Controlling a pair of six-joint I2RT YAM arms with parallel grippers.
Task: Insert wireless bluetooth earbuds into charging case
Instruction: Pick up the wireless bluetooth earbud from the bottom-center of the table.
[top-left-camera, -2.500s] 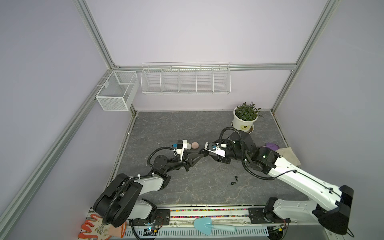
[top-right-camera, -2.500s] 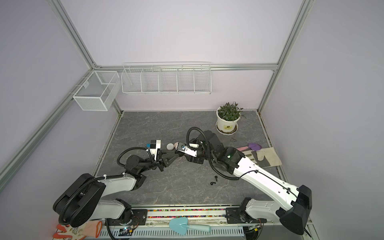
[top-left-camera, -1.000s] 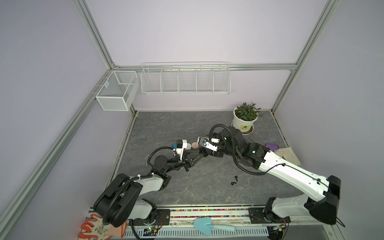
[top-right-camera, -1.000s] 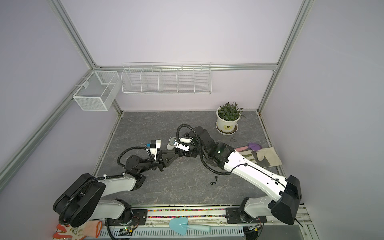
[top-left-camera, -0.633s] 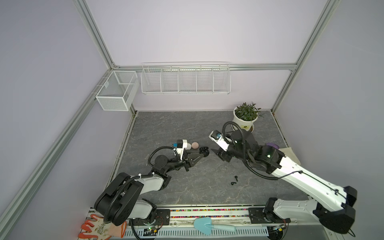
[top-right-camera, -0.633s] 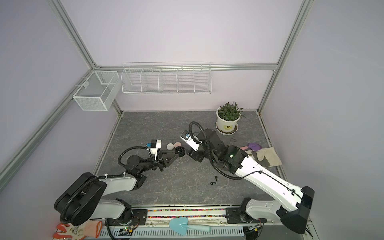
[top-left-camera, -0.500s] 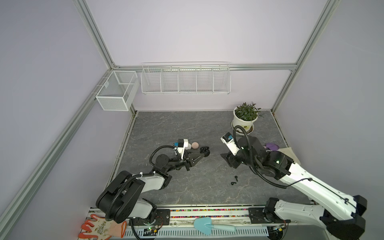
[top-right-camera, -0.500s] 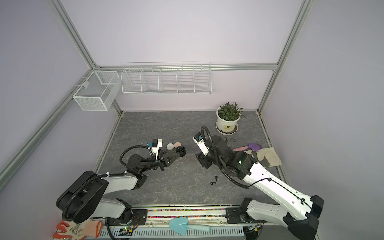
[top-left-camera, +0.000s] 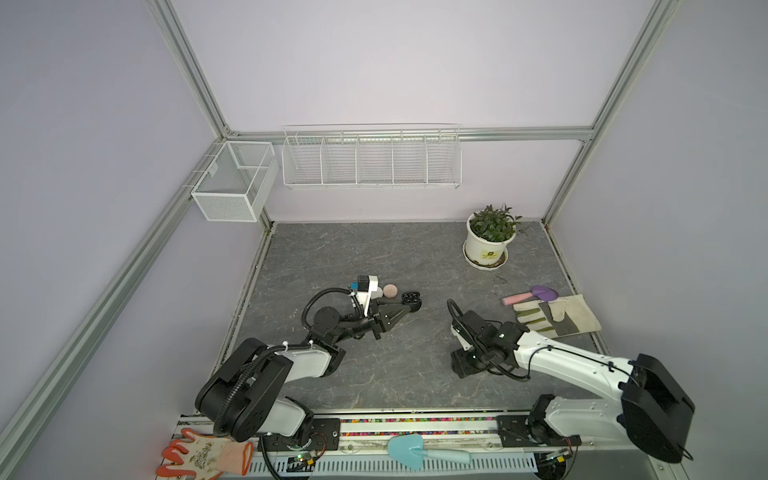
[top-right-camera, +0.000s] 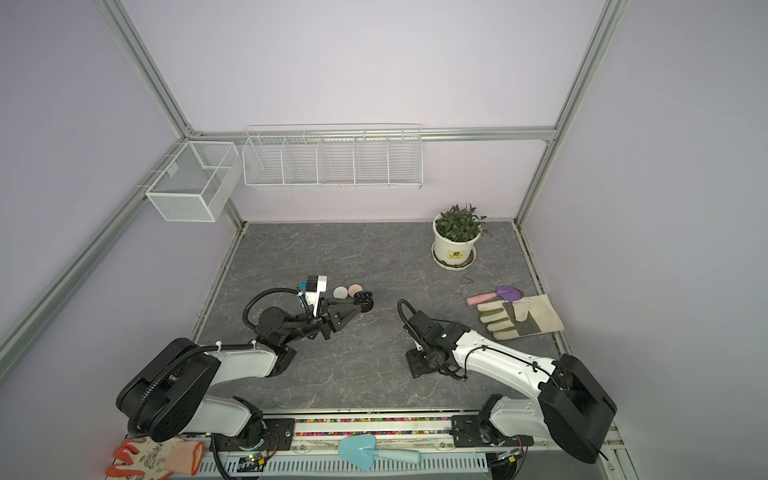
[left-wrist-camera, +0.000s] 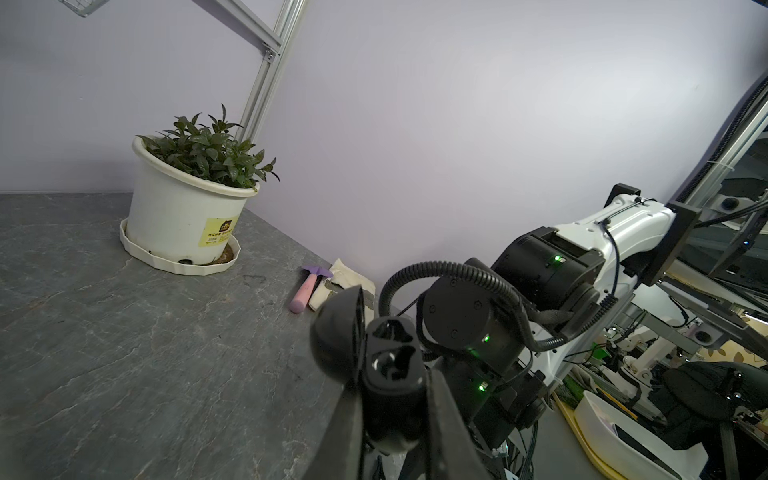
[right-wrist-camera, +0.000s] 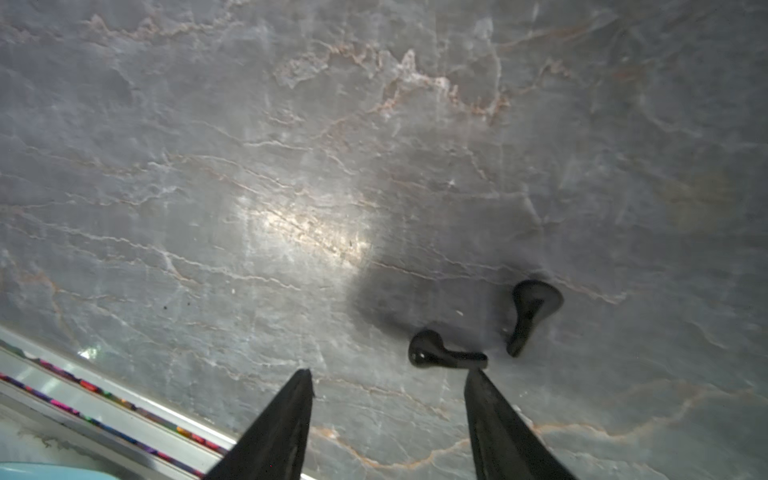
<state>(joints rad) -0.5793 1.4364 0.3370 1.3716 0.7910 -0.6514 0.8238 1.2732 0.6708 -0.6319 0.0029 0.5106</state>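
Two black earbuds (right-wrist-camera: 446, 356) lying on the table (right-wrist-camera: 291, 166), just past the spread, unladen tips of the right gripper (right-wrist-camera: 388, 374). At 11 o'clock from there: open black charging case (top-left-camera: 410, 296), clenched in the left gripper (top-left-camera: 408, 304); pink case (top-left-camera: 390, 290) at its 9 o'clock, potted plant (top-left-camera: 490, 245) at 2.

The right pincer (right-wrist-camera: 388, 374) holds its two tapered black fingers (right-wrist-camera: 282, 424) spread wide above a grey stone bench (right-wrist-camera: 208, 124) veined with pale lines. Two small glossy black stemmed earbuds (right-wrist-camera: 440, 355) lie on the bench, near each other but apart. One has its stem tip just beside a fingertip; whether they touch is unclear. The second earbud (right-wrist-camera: 532, 307) lies a little beyond it. A bright patch of glare (right-wrist-camera: 307, 228) marks the stone. A silver rail with a multicoloured strip (right-wrist-camera: 124, 409) borders the bench.
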